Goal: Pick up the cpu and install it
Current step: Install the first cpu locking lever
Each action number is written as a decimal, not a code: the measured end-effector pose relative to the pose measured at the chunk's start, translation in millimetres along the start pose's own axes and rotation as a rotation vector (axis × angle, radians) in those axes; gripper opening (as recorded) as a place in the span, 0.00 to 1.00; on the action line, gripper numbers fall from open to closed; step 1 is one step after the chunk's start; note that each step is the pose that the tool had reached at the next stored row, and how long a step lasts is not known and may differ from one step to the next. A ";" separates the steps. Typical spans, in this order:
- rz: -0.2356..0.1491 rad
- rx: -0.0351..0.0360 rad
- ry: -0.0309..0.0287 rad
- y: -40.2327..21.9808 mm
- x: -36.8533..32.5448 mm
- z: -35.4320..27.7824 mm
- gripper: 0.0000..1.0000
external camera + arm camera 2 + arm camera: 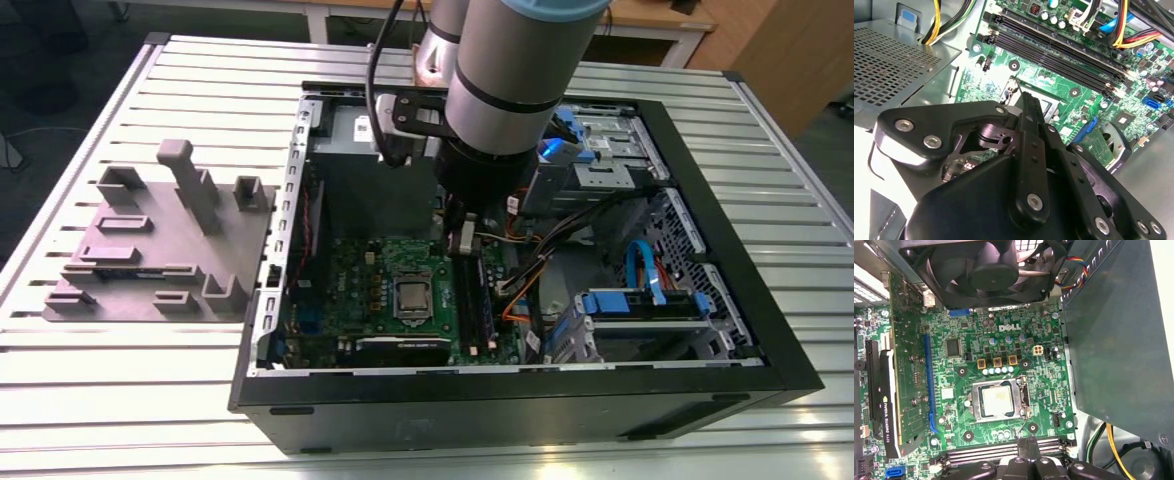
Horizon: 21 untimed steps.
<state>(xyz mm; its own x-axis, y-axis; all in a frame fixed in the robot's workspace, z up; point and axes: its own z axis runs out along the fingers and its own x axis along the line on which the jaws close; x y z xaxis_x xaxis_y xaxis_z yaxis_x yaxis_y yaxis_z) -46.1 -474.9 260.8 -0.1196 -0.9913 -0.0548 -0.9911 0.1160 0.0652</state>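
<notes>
An open computer case (747, 385) lies on its side on a ribbed metal counter (80, 390), with the robot arm (514, 60) reaching down into it from above. The cpu (999, 401), a small square chip with a pale metal top, sits inside the socket frame (974, 399) in the middle of the green motherboard (1044, 385); in the exterior view it shows as a small grey square (414, 297) on the board, just below the arm. The gripper (1030, 446) hangs over the board near the memory slots (979, 454), beside the socket and apart from the chip. In both wrist views its black fingers (1030, 111) appear drawn close together into a narrow tip with nothing seen between them. A black fan (985, 267) stands at the far edge of the board, and a dark graphics card (879, 390) rises along one side. The grey power supply box (889, 60) with its perforated top lies next to the board in the second wrist view, with yellow and black cables (936, 22) running past it. On the exterior view's left, a grey fixture block (160, 245) with upright posts rests on the counter beside the case. Blue drive brackets (641, 300) and orange and black wiring (534, 270) fill the case toward the exterior view's right.
</notes>
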 end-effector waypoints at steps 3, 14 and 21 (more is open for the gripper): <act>0.000 0.0004 -0.0001 0.0 0.0 0.0 0.10; -0.001 0.0179 -0.0030 0.0 0.0 0.0 0.18; -0.001 0.0189 -0.0031 0.0 0.0 0.0 0.18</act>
<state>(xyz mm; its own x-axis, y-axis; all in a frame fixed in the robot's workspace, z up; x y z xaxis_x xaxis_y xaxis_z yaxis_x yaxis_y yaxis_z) -46.1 -474.9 260.8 -0.1185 -0.9913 -0.0579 -0.9922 0.1159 0.0463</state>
